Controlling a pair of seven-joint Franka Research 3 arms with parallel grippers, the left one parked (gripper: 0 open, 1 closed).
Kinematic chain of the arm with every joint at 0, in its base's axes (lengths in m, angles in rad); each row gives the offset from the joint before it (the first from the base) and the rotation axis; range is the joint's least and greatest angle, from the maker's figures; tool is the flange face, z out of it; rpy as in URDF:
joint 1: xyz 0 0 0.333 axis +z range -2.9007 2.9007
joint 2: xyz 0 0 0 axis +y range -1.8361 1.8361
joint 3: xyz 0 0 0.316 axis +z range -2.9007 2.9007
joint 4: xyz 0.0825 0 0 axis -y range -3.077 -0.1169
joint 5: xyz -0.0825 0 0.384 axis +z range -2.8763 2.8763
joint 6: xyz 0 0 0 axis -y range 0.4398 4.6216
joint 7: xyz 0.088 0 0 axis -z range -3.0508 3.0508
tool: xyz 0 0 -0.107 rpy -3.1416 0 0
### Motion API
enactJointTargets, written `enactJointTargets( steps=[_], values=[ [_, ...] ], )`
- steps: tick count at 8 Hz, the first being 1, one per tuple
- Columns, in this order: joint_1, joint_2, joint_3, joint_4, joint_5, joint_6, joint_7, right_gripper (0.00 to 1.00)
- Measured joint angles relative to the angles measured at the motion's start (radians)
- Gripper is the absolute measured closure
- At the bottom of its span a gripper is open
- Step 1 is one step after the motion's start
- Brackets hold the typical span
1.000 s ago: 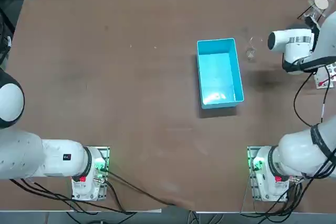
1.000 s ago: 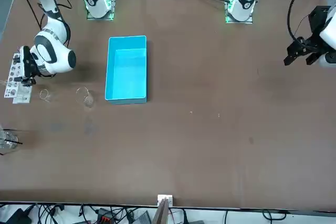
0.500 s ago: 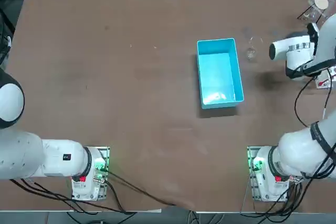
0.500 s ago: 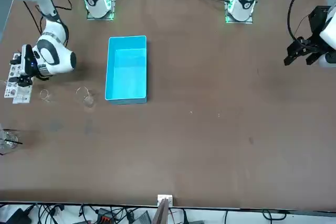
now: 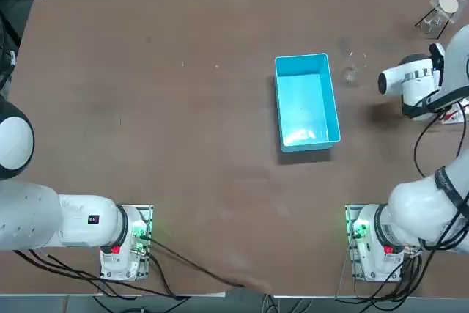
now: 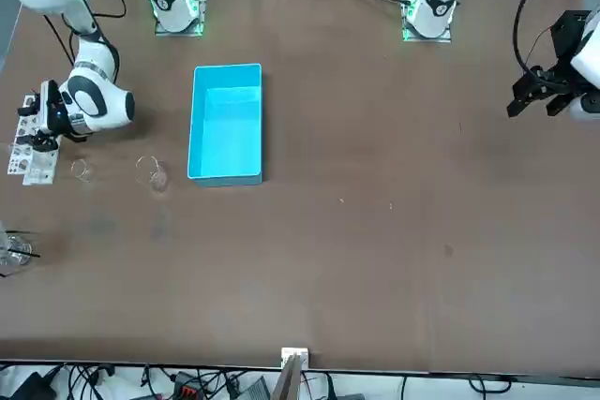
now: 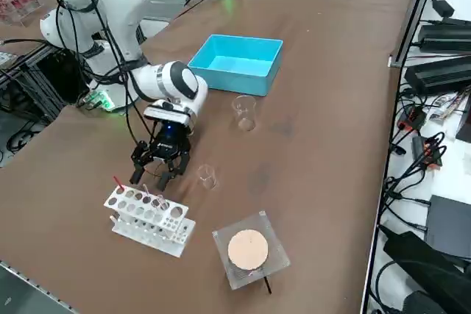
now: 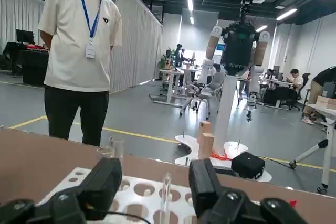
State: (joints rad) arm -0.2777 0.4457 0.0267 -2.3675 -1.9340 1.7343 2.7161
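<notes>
Now, right gripper (image 7: 160,169): lower left of the right side view, pointing almost level, just above the upper edge of the test-tube rack (image 7: 147,215); its 2 fingers are spread apart and hold nothing.
Test-tube rack: white, with rows of round holes, lower left of the right side view, standing on the brown table (image 7: 316,108).
Red-tipped stick (image 7: 117,183): stands at the rack's left end, apart from the gripper.
Glass tube (image 8: 166,191): clear, upright in 1 rack hole; in the wrist view it shows in the gap between the 2 fingers, touching neither.
Small beaker (image 7: 207,176): clear, upright, just right of the gripper, lower middle of the right side view.
Blue bin (image 7: 237,64): open-topped and rectangular, upper middle of that view, well apart from the gripper.
Taller beaker (image 7: 245,113): clear, upright, just below the bin, middle of the frame.
Clear square dish (image 7: 250,249): holds a tan disc, lower middle of the frame, just right of the rack.
Person (image 8: 84,51): stands beyond the table, upper left of the wrist view, in a white T-shirt with a blue lanyard.
</notes>
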Motion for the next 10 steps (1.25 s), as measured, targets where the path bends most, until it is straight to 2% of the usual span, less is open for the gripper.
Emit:
enactJointTargets(
  steps=[3,6,7,8,10],
  values=[
    [-0.019,0.008,-0.001,-0.001,-0.010,-0.002,0.004,0.32],
    [-0.043,0.022,-0.001,-0.001,-0.042,-0.002,0.014,0.35],
    [-0.043,0.024,0.000,-0.001,-0.044,-0.002,0.015,0.39],
    [-0.043,0.027,0.002,-0.001,-0.045,-0.002,0.016,0.49],
    [-0.043,0.030,0.007,-0.001,-0.045,-0.002,0.017,0.53]
  ],
)
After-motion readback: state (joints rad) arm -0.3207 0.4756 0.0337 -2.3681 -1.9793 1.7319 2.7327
